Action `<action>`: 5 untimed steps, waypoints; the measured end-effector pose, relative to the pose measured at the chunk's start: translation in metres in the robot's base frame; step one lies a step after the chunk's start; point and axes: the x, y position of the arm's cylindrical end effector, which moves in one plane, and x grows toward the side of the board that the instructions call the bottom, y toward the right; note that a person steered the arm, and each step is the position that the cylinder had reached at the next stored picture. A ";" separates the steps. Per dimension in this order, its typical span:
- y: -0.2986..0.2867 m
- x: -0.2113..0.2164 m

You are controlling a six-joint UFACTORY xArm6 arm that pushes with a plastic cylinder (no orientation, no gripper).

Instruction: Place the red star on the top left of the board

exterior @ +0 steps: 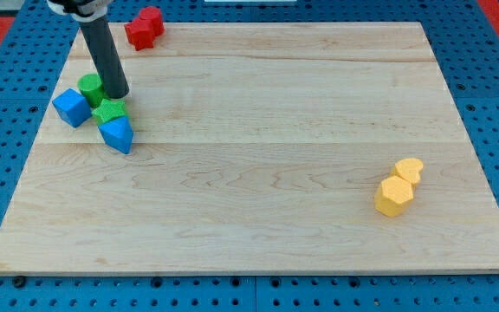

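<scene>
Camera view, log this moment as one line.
tip by green blocks | red star top left, apart from tip | yellow blocks right

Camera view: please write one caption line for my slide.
My tip rests among green and blue blocks at the view's left, with the red star at the board's top edge.

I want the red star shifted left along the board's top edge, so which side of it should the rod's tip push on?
Push its right face, coming from the view's right. The red star sits at the board's top edge, with the corner to its left. My tip is now below it, beside the green blocks.
</scene>
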 end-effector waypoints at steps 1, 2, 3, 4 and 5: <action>0.041 -0.051; 0.073 -0.163; 0.072 -0.163; 0.065 -0.161; 0.058 -0.162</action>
